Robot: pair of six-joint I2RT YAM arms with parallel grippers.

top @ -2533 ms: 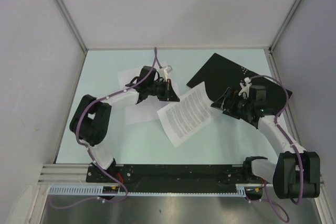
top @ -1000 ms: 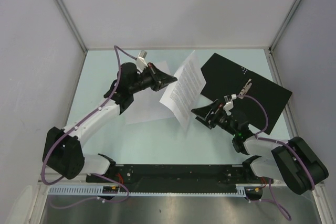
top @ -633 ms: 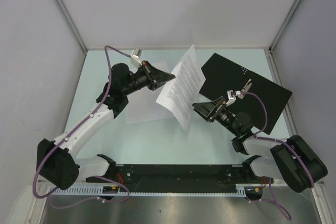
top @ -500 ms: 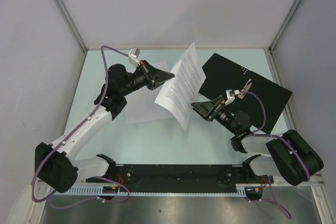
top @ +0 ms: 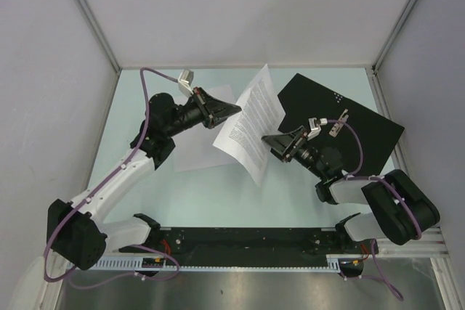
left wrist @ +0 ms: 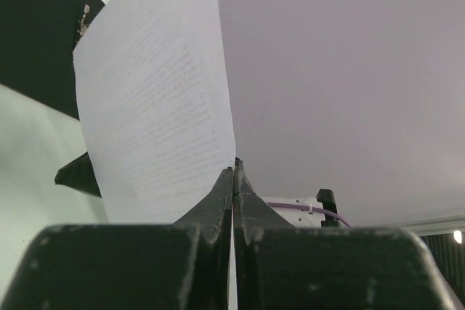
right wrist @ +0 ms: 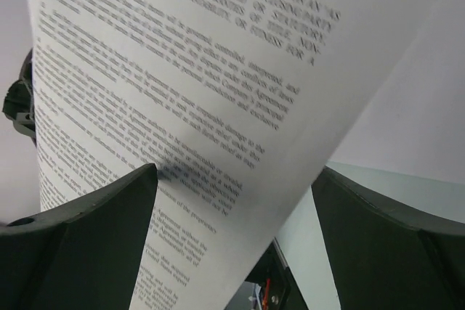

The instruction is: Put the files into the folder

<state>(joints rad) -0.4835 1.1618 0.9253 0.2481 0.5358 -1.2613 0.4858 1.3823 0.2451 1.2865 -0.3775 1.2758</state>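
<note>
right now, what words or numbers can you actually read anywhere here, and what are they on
On the white paper sheet with dense black print: many lines, capitals near the top, all too blurred and tilted to quote.
On the black open folder: only small white dots, no words.
On the plain white sheet lying on the table: no print visible.

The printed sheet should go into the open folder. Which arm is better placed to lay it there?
Probably the right: the folder lies on its side, and the right gripper, open, faces the printed sheet. The left gripper, shut on the sheet's edge, holds it up farther from the folder.
</note>
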